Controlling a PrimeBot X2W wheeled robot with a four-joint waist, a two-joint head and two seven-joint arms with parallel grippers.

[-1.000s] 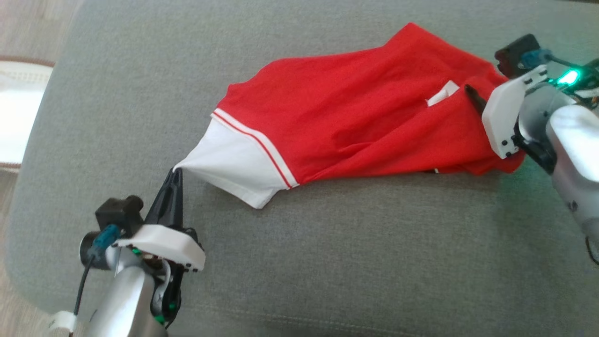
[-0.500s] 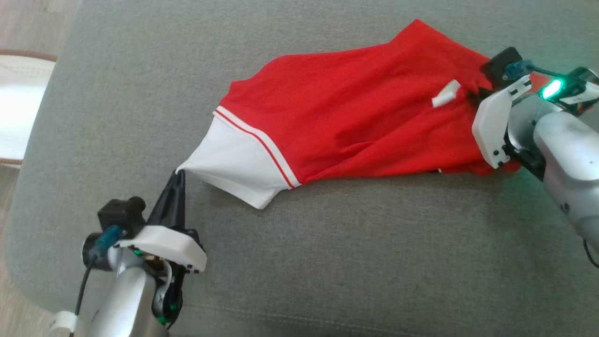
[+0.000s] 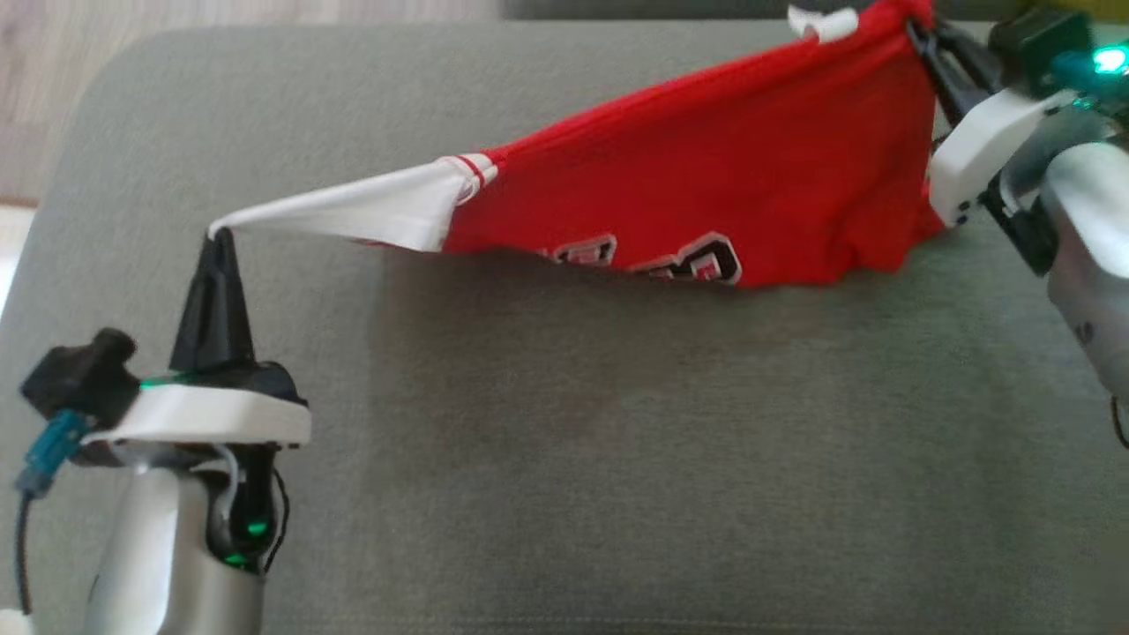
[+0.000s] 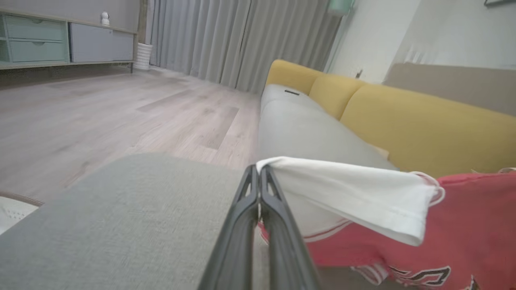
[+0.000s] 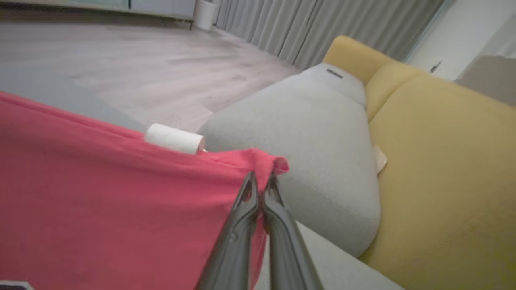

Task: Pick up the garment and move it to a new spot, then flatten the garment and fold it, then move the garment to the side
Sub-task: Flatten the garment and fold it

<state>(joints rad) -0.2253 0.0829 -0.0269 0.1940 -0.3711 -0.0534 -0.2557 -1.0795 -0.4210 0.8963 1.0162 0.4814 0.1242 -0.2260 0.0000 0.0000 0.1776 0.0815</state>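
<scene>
I have the red fabric jersey with a white sleeve and black-and-white lettering (image 3: 688, 176) strung between both arms above the grey woven seat cushion (image 3: 564, 459). In the head view it spans from about 9 o'clock to 1 o'clock. My left gripper (image 3: 218, 236), at 9 o'clock, is clenched on the very tip of the white sleeve (image 4: 342, 189). My right gripper (image 3: 915, 33), up at 1 o'clock, is clenched on a bunched red corner just beside the small white tag (image 5: 174, 139). The top edge runs taut, while the lettered lower edge sags toward the cushion; I cannot tell whether it brushes the fabric. I judge this as the pick-up-and-move step, with the lift made and the carry to come. Next I would move both arms together, holding their spacing so neither pinch slips, then lower the jersey onto open cushion for flattening.
</scene>
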